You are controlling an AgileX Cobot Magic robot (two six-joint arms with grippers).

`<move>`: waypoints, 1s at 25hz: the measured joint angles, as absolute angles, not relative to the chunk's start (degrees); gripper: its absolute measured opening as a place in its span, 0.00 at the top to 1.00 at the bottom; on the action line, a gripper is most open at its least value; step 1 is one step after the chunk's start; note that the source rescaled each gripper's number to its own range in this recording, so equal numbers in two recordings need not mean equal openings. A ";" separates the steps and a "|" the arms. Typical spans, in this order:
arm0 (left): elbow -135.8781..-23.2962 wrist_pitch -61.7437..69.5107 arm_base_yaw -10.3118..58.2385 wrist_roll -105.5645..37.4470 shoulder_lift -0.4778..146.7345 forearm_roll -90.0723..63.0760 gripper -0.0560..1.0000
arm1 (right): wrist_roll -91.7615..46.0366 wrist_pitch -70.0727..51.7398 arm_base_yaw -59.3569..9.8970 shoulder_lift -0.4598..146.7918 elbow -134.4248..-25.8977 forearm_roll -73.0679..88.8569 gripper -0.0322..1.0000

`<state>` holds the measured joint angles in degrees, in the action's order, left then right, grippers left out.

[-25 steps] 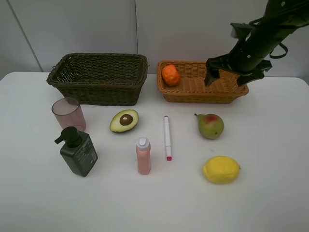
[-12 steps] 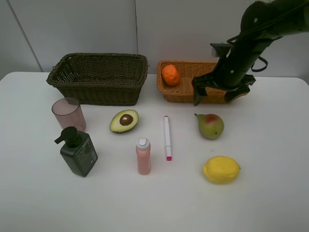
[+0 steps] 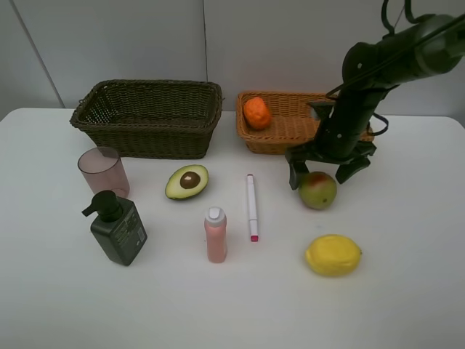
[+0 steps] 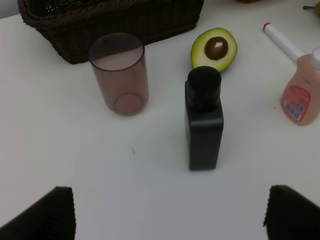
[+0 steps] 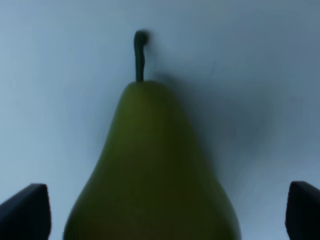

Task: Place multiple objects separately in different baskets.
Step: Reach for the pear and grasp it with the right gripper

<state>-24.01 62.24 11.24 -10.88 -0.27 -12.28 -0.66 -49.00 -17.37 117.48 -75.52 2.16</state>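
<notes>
One round orange [image 3: 256, 113], woven tan basket [image 3: 265, 145]

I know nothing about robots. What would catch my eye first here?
The dark right pincer stands out: it is open and straddles the pear on the right side of the white table. Behind it, a bright orange lies at the left end of the tan basket.

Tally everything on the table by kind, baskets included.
Fruit: 4 (orange, pear, lemon, avocado half)
Bottles: 2 (green pump bottle, pink bottle)
Cups: 1 (pink cup)
Markers: 1 (white marker)
Baskets: 2 (dark basket, orange basket)
Total: 10
</notes>
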 joint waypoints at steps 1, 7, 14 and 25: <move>-24.01 62.24 11.24 -10.88 -0.27 -12.28 0.00 | -0.66 -49.51 -17.37 117.84 -75.52 2.16 0.01; -24.01 62.24 11.24 -10.88 -0.27 -12.28 0.00 | -0.66 -50.43 -17.37 119.38 -75.52 2.21 0.01; -24.01 62.24 11.24 -10.88 -0.27 -12.28 0.00 | -0.66 -50.43 -17.37 119.44 -75.52 2.21 0.01; -24.01 62.24 11.24 -10.88 -0.27 -12.28 0.00 | -0.66 -51.34 -17.37 119.44 -75.52 2.28 0.31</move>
